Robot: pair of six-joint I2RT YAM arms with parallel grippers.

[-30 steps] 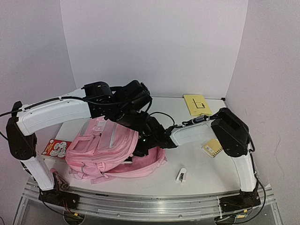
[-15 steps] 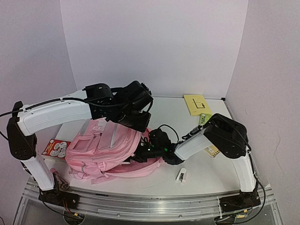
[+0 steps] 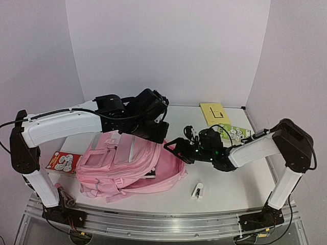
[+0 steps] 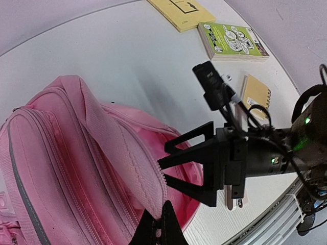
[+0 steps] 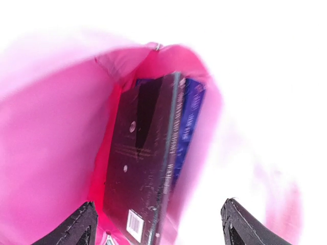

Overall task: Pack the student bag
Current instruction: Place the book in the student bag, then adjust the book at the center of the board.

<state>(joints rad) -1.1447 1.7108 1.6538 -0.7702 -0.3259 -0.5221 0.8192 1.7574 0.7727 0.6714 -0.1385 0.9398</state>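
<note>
Table (image 3: 232, 178): white, with side walls.
Bag (image 3: 122, 163): pink, lying at left-centre of the table, mouth facing right and gaping.
Left arm (image 3: 61, 125): arched from its base over the bag, wrist bent down at the bag's far right rim. Left gripper (image 4: 159, 229): fingers pressed together, pinching the zipped edge of the opening and holding it up.
Right arm (image 3: 255, 148): stretched low and leftward across the table, forearm near level. Right gripper (image 3: 172, 150): jaws spread wide, nothing between them, tips just at the bag's mouth, pointing in.
Book (image 5: 143, 163): dark cover, inside the bag against the pink lining.
Yellow pad (image 3: 214, 113): far right of the table. Green booklet (image 3: 235, 132): just nearer than it.
Red card (image 3: 62, 161): left of the bag.
White clip (image 3: 197, 190): near edge, right of the bag.
</note>
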